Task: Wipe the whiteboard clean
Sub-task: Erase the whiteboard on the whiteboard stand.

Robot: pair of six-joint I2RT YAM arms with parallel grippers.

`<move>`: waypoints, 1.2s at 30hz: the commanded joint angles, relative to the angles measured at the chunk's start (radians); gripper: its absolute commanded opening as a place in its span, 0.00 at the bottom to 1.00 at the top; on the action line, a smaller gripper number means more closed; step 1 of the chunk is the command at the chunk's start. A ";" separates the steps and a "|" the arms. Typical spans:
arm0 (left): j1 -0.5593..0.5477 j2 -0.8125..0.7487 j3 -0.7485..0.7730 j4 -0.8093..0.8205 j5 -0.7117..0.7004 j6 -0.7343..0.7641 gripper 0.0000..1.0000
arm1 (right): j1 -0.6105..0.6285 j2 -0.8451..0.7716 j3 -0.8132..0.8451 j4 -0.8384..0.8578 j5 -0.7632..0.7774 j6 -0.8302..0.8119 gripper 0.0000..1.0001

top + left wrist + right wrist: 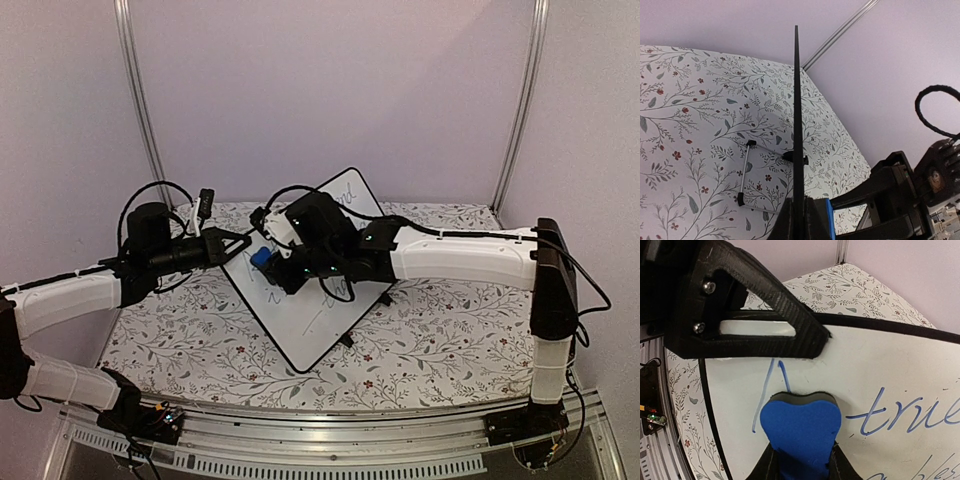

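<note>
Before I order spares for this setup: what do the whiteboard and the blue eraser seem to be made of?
The whiteboard: glossy white face, probably melamine or coated metal, as it shines and carries marker ink; its thin black frame looks plastic. The blue eraser: matte, likely foam or plastic, with a dark felt-like layer at its wiping end.

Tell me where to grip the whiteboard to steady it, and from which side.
Pinch the whiteboard by its thin black-framed left edge, coming from the left, one finger on each face. The board is a flat panel standing tilted, so only its edge fits between jaws, and the written face stays free for the eraser. The left gripper grips there now.
</note>
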 commanded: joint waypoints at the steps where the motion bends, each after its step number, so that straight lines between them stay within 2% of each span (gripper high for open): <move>1: -0.026 0.003 -0.010 0.083 0.035 0.019 0.00 | 0.006 0.034 0.063 -0.038 0.061 0.024 0.01; 13: -0.026 0.003 -0.008 0.081 0.037 0.021 0.00 | 0.014 0.085 0.132 -0.057 0.060 0.033 0.00; 22: -0.027 0.009 -0.004 0.080 0.042 0.021 0.00 | 0.060 0.094 0.132 -0.041 0.054 -0.021 0.00; 30: -0.027 0.009 -0.005 0.081 0.044 0.019 0.00 | 0.054 0.103 0.145 -0.037 0.160 -0.004 0.00; 36: -0.027 0.006 -0.005 0.085 0.047 0.018 0.00 | 0.016 0.115 0.154 -0.045 0.162 0.068 0.00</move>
